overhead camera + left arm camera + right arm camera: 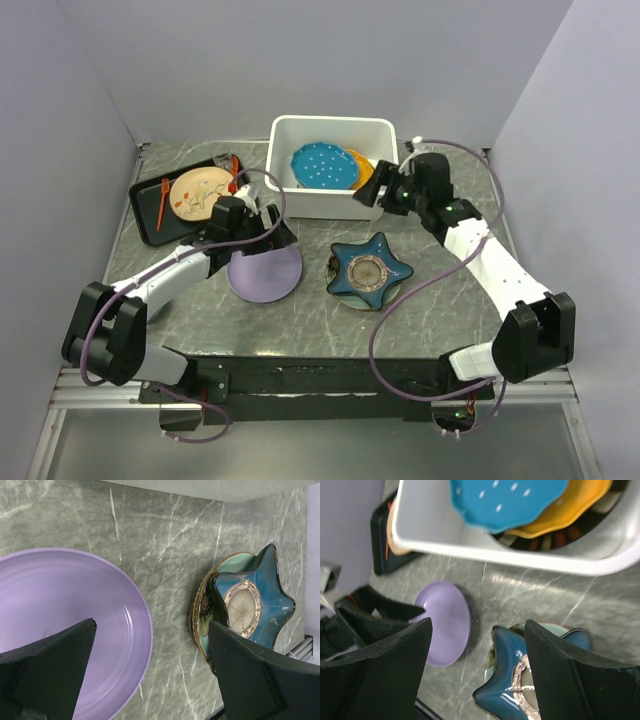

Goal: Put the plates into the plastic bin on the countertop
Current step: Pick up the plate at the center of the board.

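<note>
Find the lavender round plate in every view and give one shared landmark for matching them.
Top external: lavender round plate lies left of centre on the grey marble countertop.
Left wrist: it fills the left half.
Right wrist: it sits lower left of centre.
Shared landmark: the teal-blue star-shaped plate, beside it in all three views.

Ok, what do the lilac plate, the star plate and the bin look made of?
Lilac plate: probably glazed ceramic, though melamine is possible; smooth satin sheen with soft highlights. Star plate: likely glazed ceramic or glass; glossy, with sharp reflections and a gilt ring. Bin: white plastic, matte, with a rolled rim.
</note>
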`<control>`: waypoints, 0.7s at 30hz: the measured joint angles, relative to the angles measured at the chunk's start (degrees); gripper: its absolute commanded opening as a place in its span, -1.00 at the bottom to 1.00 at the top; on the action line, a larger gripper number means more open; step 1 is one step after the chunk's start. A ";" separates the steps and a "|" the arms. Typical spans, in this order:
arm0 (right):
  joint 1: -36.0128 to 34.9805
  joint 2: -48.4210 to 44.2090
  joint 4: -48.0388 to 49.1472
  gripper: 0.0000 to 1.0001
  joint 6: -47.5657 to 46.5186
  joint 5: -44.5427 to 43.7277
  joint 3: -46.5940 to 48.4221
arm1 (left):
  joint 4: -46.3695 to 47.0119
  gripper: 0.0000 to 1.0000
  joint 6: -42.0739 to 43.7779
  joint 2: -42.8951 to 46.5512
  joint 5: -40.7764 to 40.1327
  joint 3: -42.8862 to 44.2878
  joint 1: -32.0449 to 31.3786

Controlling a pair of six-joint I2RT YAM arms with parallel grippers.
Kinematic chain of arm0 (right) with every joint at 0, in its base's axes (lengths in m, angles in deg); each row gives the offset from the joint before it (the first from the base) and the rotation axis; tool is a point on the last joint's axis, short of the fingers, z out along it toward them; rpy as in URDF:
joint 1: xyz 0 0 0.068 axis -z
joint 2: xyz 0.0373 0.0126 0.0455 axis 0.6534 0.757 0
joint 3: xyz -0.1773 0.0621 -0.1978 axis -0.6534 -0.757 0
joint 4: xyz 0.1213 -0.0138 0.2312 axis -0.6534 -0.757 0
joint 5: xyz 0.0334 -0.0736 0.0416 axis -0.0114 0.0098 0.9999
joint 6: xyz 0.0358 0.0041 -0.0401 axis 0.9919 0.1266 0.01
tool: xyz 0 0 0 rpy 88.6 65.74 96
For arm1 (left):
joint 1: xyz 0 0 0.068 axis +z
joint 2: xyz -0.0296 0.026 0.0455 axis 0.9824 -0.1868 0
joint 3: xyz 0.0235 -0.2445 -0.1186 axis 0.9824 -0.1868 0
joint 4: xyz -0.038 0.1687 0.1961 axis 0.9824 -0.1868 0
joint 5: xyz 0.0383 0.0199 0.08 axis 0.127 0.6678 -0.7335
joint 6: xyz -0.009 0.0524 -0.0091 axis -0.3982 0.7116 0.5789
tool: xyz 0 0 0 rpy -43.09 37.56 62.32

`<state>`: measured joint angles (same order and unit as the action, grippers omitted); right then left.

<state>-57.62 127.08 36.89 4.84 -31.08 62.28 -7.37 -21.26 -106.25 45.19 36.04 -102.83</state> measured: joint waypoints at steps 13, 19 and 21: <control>-15.56 12.20 -0.83 0.55 -0.50 -5.20 5.35 | -2.14 0.99 -0.35 7.89 -1.84 -3.76 5.55; -19.17 19.91 -1.09 0.52 -0.66 -5.95 8.85 | -5.44 0.99 -0.81 17.86 -4.15 -5.92 9.68; -20.13 21.11 -1.20 0.51 -0.61 -5.95 8.85 | -6.62 0.99 -1.20 20.13 -4.59 -6.43 10.21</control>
<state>-77.75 148.19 35.68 4.23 -37.02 71.14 -13.99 -22.46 -86.12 40.60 29.62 -92.62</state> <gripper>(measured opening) 0.764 0.993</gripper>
